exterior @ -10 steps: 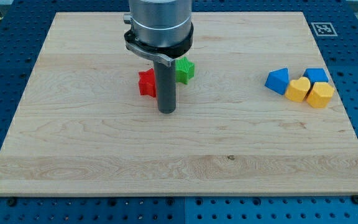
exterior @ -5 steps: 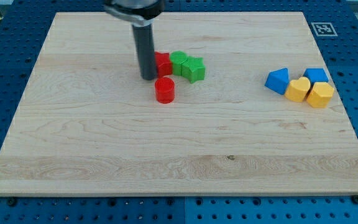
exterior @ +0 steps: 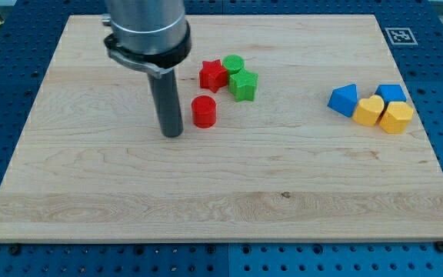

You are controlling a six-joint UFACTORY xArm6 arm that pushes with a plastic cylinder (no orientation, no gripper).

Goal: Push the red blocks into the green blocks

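Observation:
A red star block [exterior: 213,74] lies against a green round block [exterior: 233,65], and a green star block [exterior: 243,85] sits just below that, touching the cluster. A red cylinder [exterior: 203,111] stands apart, below the red star. My tip [exterior: 173,134] rests on the board just left of the red cylinder, slightly lower in the view, with a small gap between them.
At the view's right is a tight group: a blue block [exterior: 344,99], another blue block [exterior: 391,93], a yellow heart block [exterior: 370,111] and a yellow block [exterior: 396,117]. The wooden board [exterior: 91,192] ends at blue perforated table all around.
My tip moved from beside the red star down to the left of the red cylinder. The red star and both green blocks shifted slightly to the right.

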